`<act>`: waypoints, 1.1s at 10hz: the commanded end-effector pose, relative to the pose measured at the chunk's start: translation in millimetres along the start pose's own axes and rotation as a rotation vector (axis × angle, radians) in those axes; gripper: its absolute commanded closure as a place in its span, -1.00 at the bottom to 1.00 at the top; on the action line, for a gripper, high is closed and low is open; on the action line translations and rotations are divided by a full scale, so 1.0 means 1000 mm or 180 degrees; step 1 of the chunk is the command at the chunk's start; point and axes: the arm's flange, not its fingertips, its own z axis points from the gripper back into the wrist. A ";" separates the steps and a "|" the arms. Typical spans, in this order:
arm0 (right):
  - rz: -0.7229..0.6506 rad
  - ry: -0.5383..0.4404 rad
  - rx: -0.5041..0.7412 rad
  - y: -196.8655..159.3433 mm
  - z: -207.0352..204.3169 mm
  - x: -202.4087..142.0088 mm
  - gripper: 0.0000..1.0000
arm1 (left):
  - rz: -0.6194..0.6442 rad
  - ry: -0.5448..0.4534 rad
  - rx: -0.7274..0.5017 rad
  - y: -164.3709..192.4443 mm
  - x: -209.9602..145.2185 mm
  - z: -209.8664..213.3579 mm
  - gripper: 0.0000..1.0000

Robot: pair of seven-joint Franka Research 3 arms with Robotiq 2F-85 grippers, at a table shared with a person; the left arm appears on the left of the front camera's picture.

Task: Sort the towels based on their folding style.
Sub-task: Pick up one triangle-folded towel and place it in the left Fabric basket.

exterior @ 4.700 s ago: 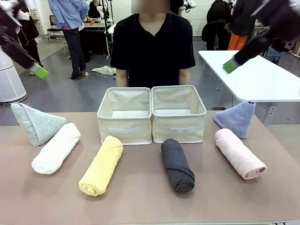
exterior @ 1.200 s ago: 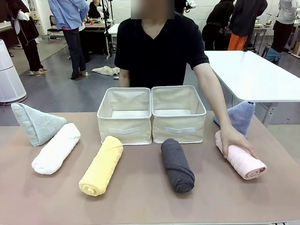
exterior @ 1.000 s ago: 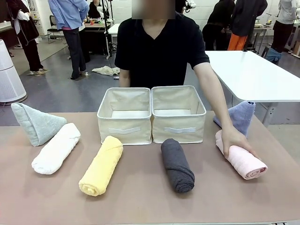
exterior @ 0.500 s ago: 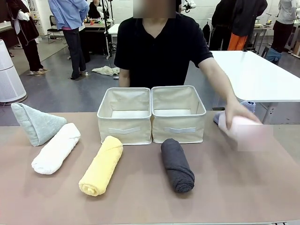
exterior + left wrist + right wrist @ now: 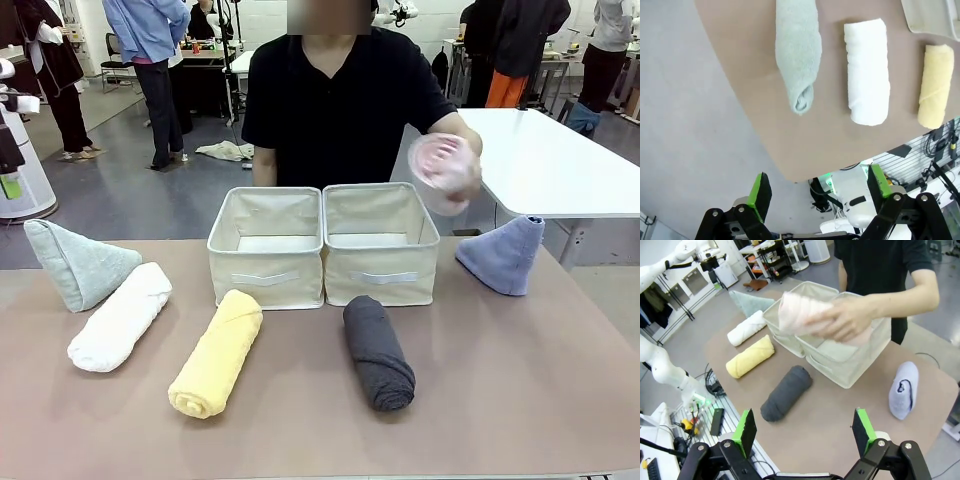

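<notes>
**One towel in the air, five left on the counter**

A person's hand holds the pink rolled terry towel in the air above two cream fabric bins. The left bin and the right bin stand side by side at the far middle of the brown counter. We cannot tell which bin the towel is bound for.

Both bins look empty as far as we can see into them. By our reckoning the sorting has barely begun, and nothing has yet been put away.

Five towels lie unsorted on the counter:
- The pale grey-green cone-shaped towel is at the far left.
- The white rolled towel lies just beside it.
- The yellow rolled towel lies in front of the left bin.
- The dark grey rolled towel lies in front of the right bin.
- The periwinkle blue cone-shaped towel stands to the right of the bins.

That leaves, as we judge it, four rolls for one bin and two cones for the other.

Neither of the robot's claws holds anything. The left claw hangs spread wide beyond the counter's edge, on the side of the grey-green cone and the white roll. The right claw is likewise spread wide, raised high over the counter and well apart from every towel.
</notes>
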 end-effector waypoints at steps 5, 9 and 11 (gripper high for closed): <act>0.0025 -0.0038 0.0061 -0.001 -0.001 0.000 -1.00 | -0.0621 -0.0147 0.0186 0.002 0.030 -0.069 -1.00; 0.0025 -0.0038 0.0061 -0.001 -0.001 0.000 -1.00 | -0.0763 -0.0290 0.0328 -0.003 0.040 -0.094 -1.00; 0.0025 -0.0038 0.0061 -0.001 -0.001 0.000 -1.00 | -0.0757 -0.0291 0.0306 0.005 0.040 -0.106 -1.00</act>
